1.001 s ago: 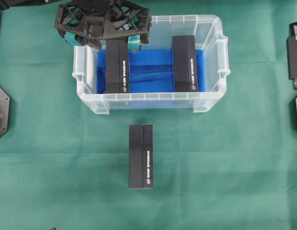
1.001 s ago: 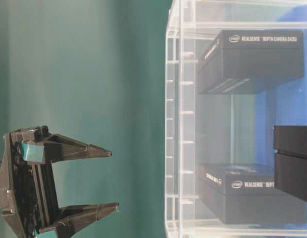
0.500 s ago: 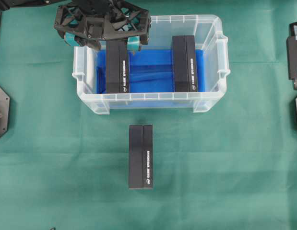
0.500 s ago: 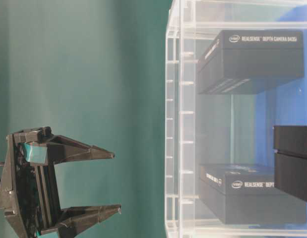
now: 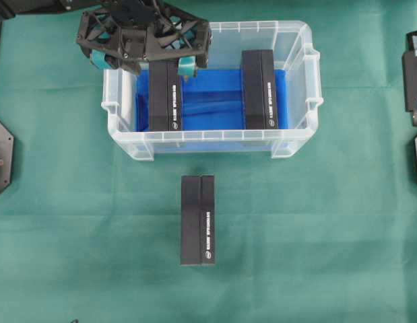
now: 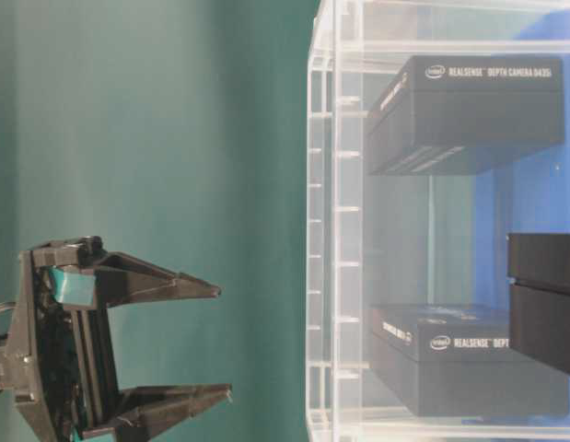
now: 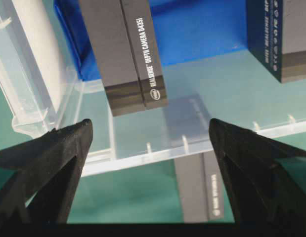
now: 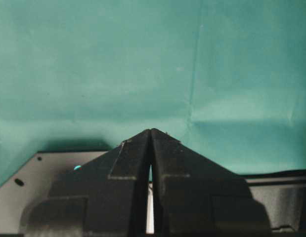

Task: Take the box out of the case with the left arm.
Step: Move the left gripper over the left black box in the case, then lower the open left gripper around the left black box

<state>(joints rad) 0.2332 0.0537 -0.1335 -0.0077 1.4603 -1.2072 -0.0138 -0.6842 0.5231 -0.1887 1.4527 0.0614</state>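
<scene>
Where claw (image 5: 146, 62) gapes, box (image 5: 165, 94) beneath

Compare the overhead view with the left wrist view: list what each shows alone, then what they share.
Overhead only: the whole case, the entire right-hand box inside it, the full box on the cloth, and the parked right arm at the edge.

Left wrist only: the open left gripper seen from behind its fingertips, and the readable "RealSense Depth Camera D435" print on the left-hand box.

Both: the blue lining, the near case wall and all three black boxes.
</scene>
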